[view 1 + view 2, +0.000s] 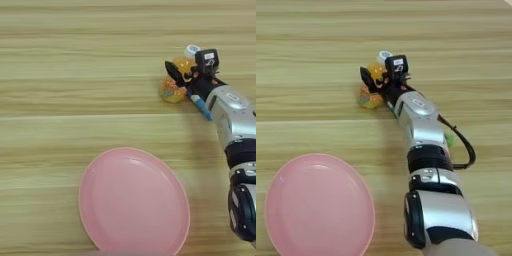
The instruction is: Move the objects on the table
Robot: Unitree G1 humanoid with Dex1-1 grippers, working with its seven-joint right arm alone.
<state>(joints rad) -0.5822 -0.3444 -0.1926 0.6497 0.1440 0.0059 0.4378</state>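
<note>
A small orange-drink bottle (174, 89) with a white cap (192, 50) stands tilted on the wood-grain table (75, 75) at the upper right. My right gripper (190, 67) reaches it from the lower right. One black finger (175, 74) lies against the bottle's left side and the other (207, 61) is hidden; the gripper is shut on the bottle. The silver forearm (421, 120) runs down to the bottom edge. A round pink plate (132, 202) lies flat near the front, left of the arm.
A slim blue rod (201, 107) pokes out from under the wrist; the rest of it is hidden. A black cable (465, 145) loops off the forearm's right side, with a small green bit (449, 140) beside it.
</note>
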